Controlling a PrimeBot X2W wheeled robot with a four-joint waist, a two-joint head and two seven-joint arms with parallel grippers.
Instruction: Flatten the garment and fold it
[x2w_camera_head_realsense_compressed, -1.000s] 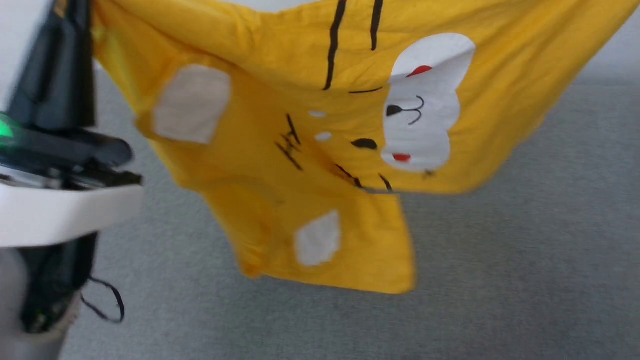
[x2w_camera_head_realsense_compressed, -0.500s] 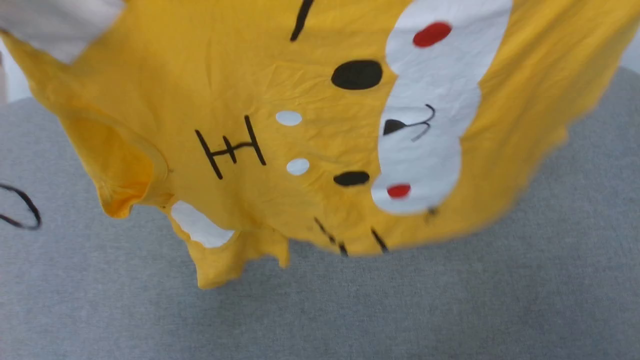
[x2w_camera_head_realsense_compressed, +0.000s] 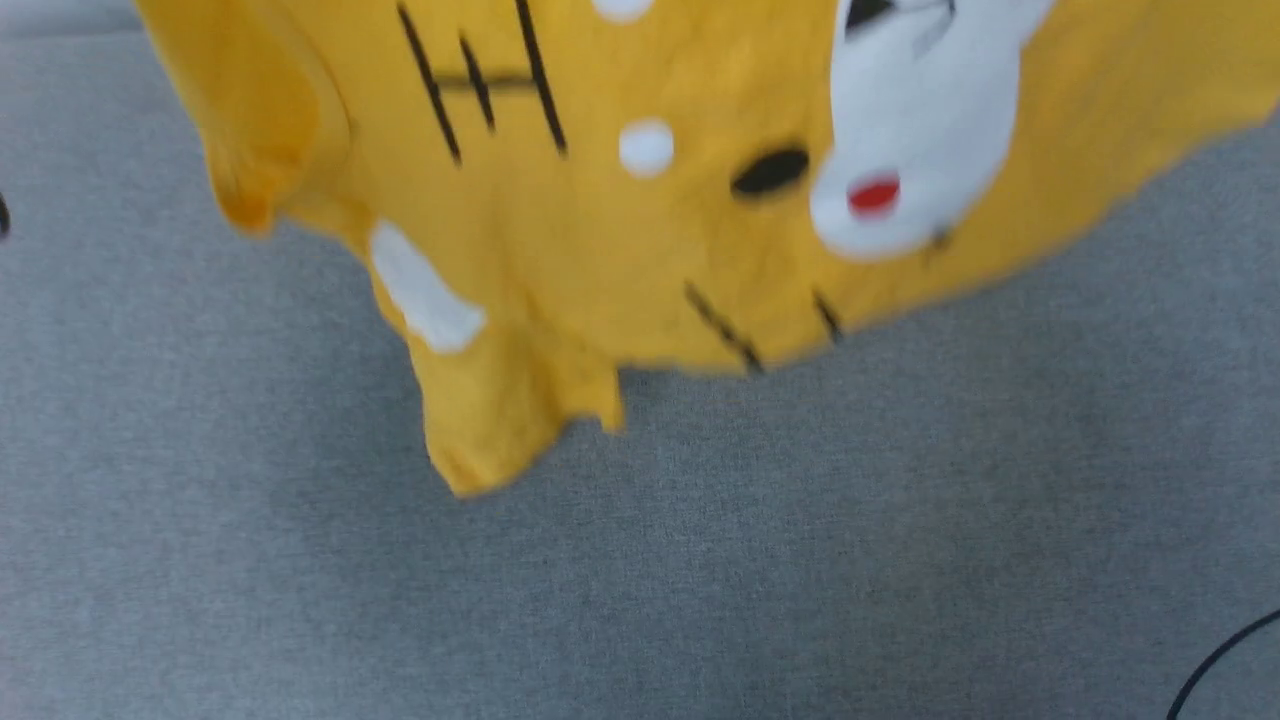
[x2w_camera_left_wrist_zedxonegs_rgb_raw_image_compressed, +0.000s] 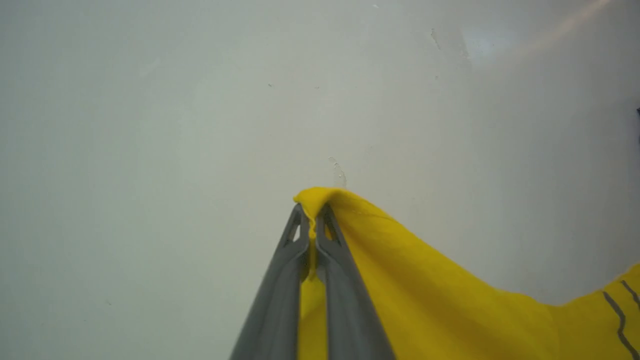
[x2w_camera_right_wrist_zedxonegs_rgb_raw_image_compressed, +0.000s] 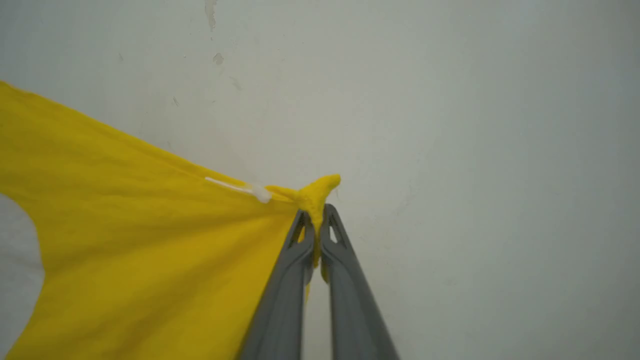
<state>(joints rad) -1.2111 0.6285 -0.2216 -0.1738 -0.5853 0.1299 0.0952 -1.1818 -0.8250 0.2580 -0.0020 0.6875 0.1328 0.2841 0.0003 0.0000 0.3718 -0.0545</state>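
Left claw (x2w_camera_left_wrist_zedxonegs_rgb_raw_image_compressed: 312, 215) and right claw (x2w_camera_right_wrist_zedxonegs_rgb_raw_image_compressed: 314, 220) each clamp a corner of the bright yellow printed cotton T-shirt (x2w_camera_head_realsense_compressed: 600, 230), which hangs above the grey counter (x2w_camera_head_realsense_compressed: 700, 580); such thin bites could slip, dropping it crumpled.

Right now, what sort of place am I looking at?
Probably a plain indoor test room: a bare pale wall, a grey cloth-covered surface under the yellow T-shirt, and a loose black cable.

Grey surface (x2w_camera_head_realsense_compressed: 640, 580) below hanging garment (x2w_camera_head_realsense_compressed: 600, 250) free; black cable (x2w_camera_head_realsense_compressed: 1222, 648) at lower-right corner; pale wall (x2w_camera_left_wrist_zedxonegs_rgb_raw_image_compressed: 150, 100) behind
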